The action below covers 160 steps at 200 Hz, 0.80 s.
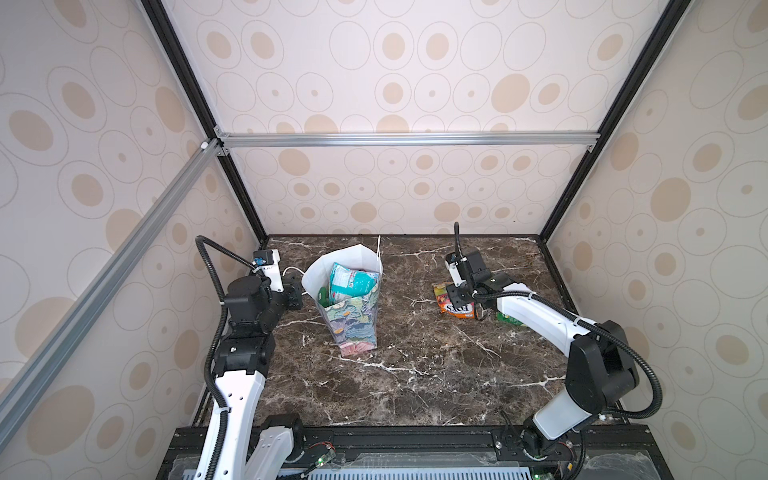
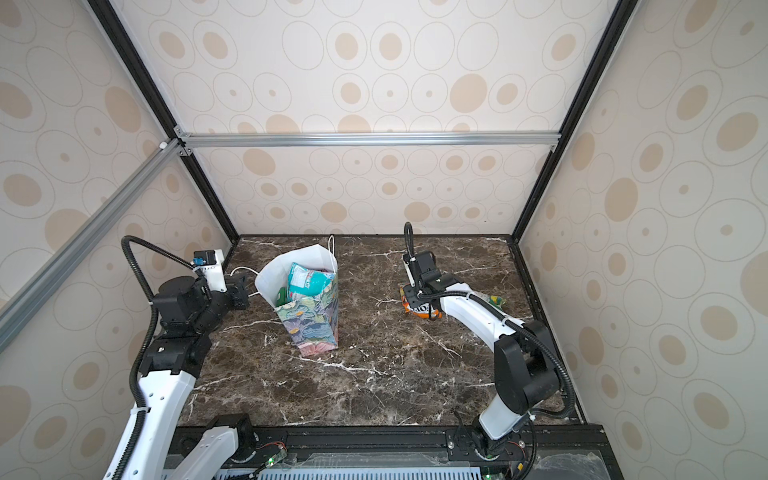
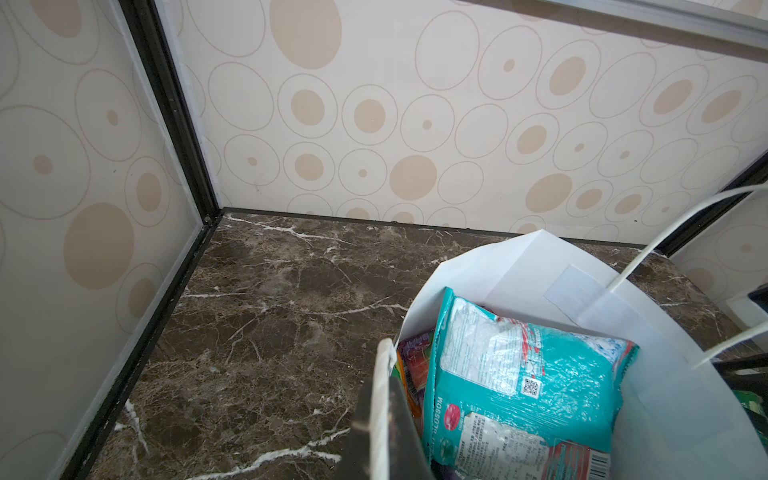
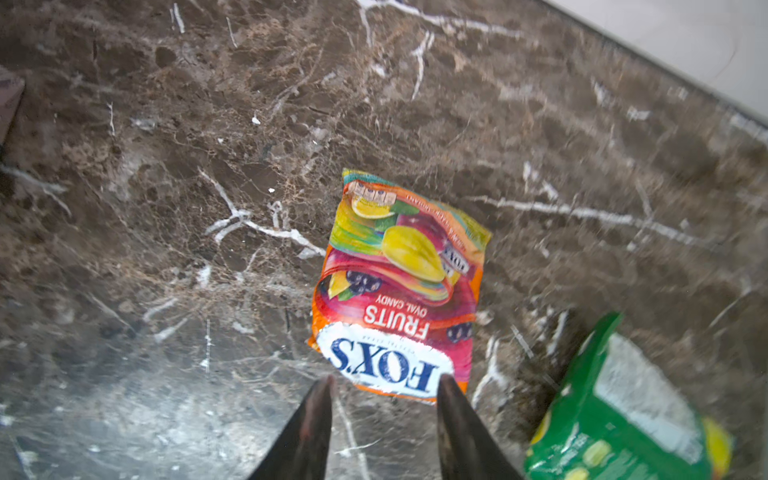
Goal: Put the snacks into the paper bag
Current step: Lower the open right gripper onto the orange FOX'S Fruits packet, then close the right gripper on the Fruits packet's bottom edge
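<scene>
- My right gripper (image 4: 386,378): jaws partly open, a clear gap between the two dark fingertips, nothing clamped.
- Orange fruit packet (image 4: 399,291) lies flat on the marble tabletop (image 4: 166,208) with its "FOX'S" end toward me. That end sits right at my fingertips, and its edge shows in the gap between them.
- Whether the tips touch the packet, I cannot tell.
- In both top views the same packet (image 1: 459,308) (image 2: 420,311) is right of middle under my right wrist, partly covered by it.
- Green packet (image 4: 623,415) is near the orange one but not touching it, outside my right finger and blurred. In a top view it (image 1: 509,319) peeks out from under my right forearm.
- Paper bag (image 1: 357,328) (image 2: 316,328) stands upright left of middle with its mouth open, well apart from my right gripper.
- Teal packet (image 1: 353,282) (image 3: 519,374) is inside the bag, its top showing above the front rim. Purple and orange packet edges (image 3: 411,365) are tucked beside it, mostly hidden.
- My left gripper (image 3: 380,399) is closed at the bag's rim on its left side — a white strip of rim or cord runs between the fingers, pinched there.
- One white cord handle stands up at the far right corner of the bag; the other loops out to the left, by my left gripper.
</scene>
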### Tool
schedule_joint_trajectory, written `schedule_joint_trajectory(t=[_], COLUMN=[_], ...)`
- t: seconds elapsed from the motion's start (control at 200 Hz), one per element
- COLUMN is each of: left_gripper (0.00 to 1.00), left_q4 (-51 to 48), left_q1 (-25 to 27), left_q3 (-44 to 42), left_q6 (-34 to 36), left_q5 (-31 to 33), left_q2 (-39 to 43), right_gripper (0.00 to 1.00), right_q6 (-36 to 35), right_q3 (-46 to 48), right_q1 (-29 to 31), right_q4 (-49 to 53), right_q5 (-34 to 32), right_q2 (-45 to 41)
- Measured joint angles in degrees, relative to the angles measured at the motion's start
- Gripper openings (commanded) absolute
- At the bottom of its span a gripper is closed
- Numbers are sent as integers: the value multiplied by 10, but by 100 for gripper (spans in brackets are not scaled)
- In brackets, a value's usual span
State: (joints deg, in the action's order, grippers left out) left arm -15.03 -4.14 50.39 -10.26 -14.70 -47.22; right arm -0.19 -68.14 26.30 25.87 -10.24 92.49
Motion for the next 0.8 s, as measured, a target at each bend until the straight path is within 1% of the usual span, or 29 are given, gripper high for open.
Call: schedule_joint_trajectory(t=[0.24,0.475,0.605,0.8], left_gripper=[0,0,0,0], left_q4=[0,0,0,0], left_q1=[0,0,0,0], left_q3=[0,0,0,0], left_q6=[0,0,0,0], left_q5=[-4,-4,-2,3], left_q2=[0,0,-1,-1], right_gripper=[49,49,49,50], right_q6=[8,-31,-54,-68], right_q3=[33,41,46,46], right_q1=[5,59,70,78], right_q4=[16,5,-6,-20], right_q5=[20,-34,-61,-101], right_q2=[1,14,30,77])
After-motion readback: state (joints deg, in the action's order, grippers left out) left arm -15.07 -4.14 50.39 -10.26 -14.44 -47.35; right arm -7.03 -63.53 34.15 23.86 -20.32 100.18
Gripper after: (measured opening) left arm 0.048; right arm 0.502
